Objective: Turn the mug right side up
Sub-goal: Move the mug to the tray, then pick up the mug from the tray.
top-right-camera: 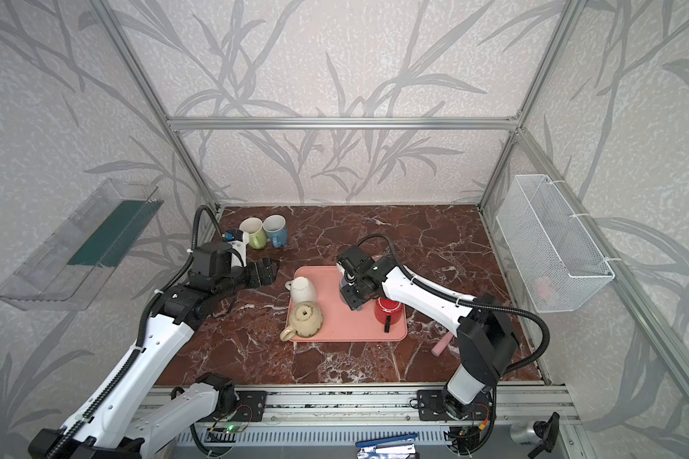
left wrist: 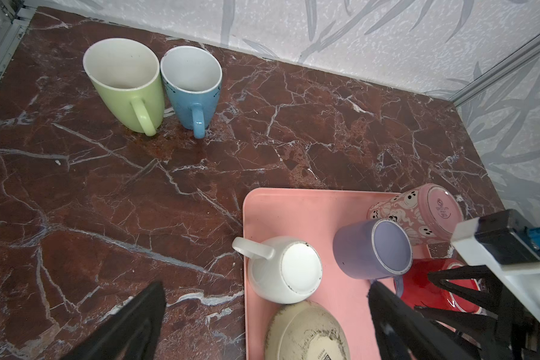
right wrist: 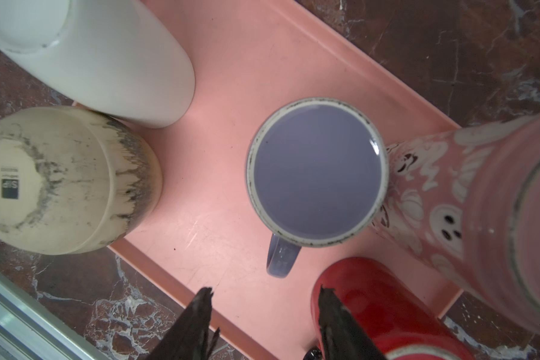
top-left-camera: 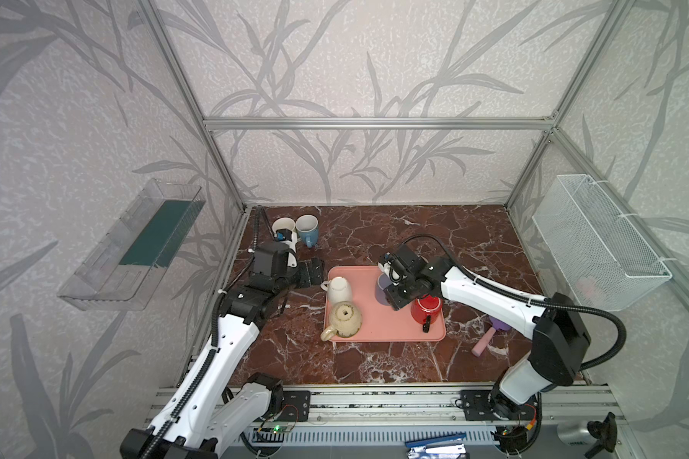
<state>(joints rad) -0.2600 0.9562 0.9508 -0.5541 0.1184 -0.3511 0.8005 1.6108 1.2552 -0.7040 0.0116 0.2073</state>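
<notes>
Several mugs stand upside down on the pink tray: white, beige, red, lavender and a pink ghost-print one. My right gripper hangs over the tray just beside the lavender mug's handle. It is open, with only tray between its fingers, and one finger overlaps the red mug. My left gripper is wide open and empty, level with the tray's left edge, near the white mug.
A green mug and a blue mug stand upright at the far left of the marble table. A pink and purple object lies right of the tray. A wire basket and a clear bin hang on the side walls.
</notes>
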